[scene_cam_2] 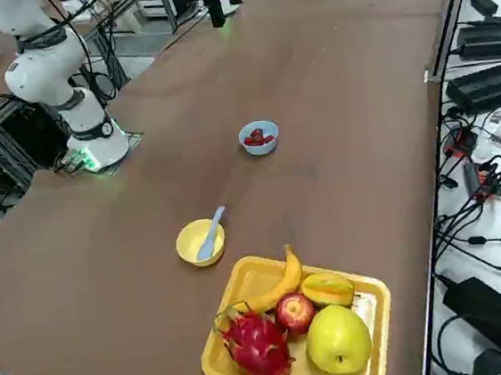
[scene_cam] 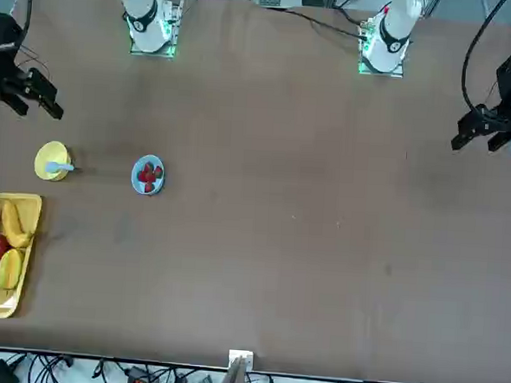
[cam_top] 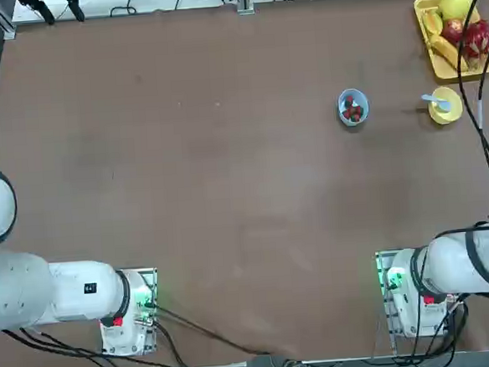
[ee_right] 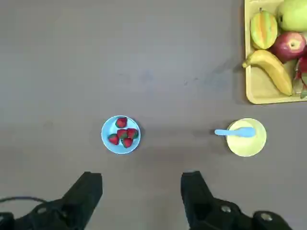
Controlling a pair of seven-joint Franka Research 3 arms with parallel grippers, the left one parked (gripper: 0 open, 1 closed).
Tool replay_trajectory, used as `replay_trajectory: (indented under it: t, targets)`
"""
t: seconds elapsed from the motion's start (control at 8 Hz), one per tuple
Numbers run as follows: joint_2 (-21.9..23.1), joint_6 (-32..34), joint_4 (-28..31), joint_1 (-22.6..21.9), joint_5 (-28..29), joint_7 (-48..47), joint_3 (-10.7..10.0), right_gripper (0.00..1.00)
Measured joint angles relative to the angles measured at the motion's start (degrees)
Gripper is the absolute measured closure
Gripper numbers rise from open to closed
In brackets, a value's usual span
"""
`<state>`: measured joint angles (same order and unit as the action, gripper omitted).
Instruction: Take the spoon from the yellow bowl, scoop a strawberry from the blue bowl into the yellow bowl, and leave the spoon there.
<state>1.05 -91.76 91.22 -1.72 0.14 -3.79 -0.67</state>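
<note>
Pale blue spoon [ee_right: 234, 132] lying across yellow bowl [ee_right: 247, 139], handle overhanging toward your strawberry-filled blue bowl [ee_right: 120, 134], right gripper [ee_right: 142, 187] spread wide, empty, above bench [ee_right: 144, 62]

The top view looks straight down on the whole table [cam_top: 228, 193], with the arm bases at its lower edge. The front view faces the robot from across. The right side view looks down diagonally from a raised place. The wrist view looks down from above. All four share the blue bowl [ee_right: 121, 134] and the yellow bowl [ee_right: 246, 137].
</note>
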Motion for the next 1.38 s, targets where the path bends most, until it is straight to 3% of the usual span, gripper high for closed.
replay_trajectory:
  t: [0.5, 1.12, 1.38]
  targets:
    - [-0.20, 1.84, 0.17, -0.90, -1.46, -0.03, 0.14, 0.00]
    - [-5.47, 1.04, 8.35, -9.04, -19.86, -11.21, 0.73, 0.00]
    - [-8.99, -3.08, 14.14, -11.92, -29.07, -18.69, 0.76, 0.00]
